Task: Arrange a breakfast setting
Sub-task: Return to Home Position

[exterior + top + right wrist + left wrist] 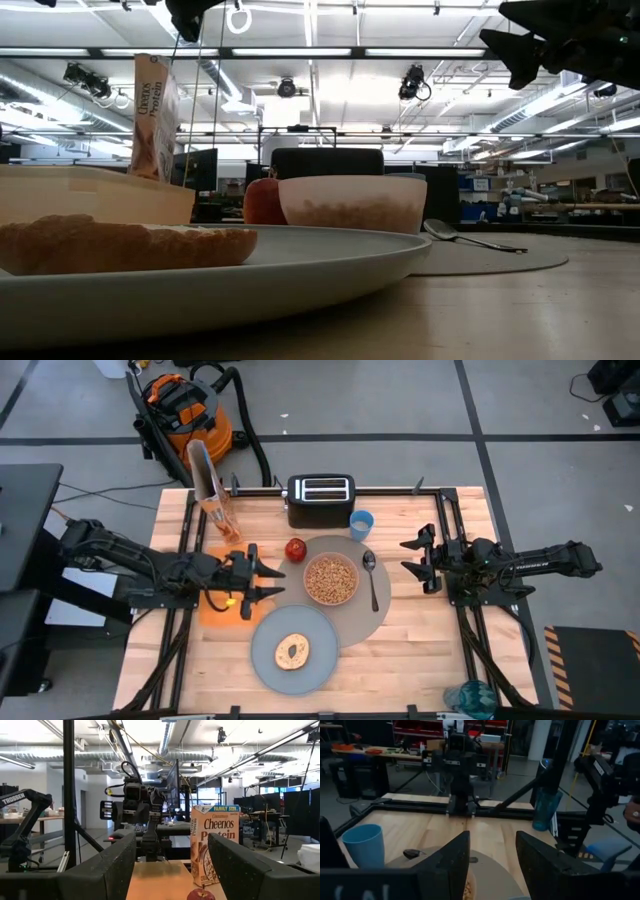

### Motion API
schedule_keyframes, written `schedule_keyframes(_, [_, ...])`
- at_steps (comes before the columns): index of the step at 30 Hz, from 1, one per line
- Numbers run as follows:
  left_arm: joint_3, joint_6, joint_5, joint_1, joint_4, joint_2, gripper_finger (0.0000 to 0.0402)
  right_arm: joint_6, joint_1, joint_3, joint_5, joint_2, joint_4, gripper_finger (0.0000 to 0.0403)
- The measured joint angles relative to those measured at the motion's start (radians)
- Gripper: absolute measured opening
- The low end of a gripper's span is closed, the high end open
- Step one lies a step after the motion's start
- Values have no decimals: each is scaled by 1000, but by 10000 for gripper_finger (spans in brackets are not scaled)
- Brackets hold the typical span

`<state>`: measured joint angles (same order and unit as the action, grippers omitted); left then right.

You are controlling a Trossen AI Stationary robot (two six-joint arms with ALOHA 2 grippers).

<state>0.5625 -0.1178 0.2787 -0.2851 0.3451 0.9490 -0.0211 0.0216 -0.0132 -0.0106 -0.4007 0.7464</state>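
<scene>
Left hand [274, 582] and right hand [408, 557] hover spread, empty.
Pink bowl [331, 580] likely light, spill-prone; take its rim.

right gripper [171, 840] with dark fingers spread wide in foreground, wooden table [160, 880] seen between them, upright Cheerios box [215, 845] on it, red apple [201, 894] just before the box, partly in view, left arm [142, 815] facing from far side, black post [69, 795], ceiling pipes overhead

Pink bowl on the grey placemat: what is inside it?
The pink bowl holds brown cereal, spread across its whole opening. The cereal covers the bowl's bottom, so anything beneath it cannot be seen.
</scene>
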Motion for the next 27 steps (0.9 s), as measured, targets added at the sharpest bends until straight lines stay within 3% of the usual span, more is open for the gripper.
schedule_keyframes(5, [0, 16, 32, 0, 2, 0, 166, 32, 4, 0, -81, 0, -1, 253])
schedule_keyframes(12, [0, 24, 32, 0, 1, 0, 166, 22, 14, 0, -51, 25, -32, 236])
schedule_keyframes(22, [-1, 43, 28, 29, -22, 0, 167, 34, 14, 0, -48, 195, -405, 171])
schedule_keyframes(27, [-102, 0, 11, 118, 70, 0, 166, 1, 35, 0, 15, 269, -529, 134])
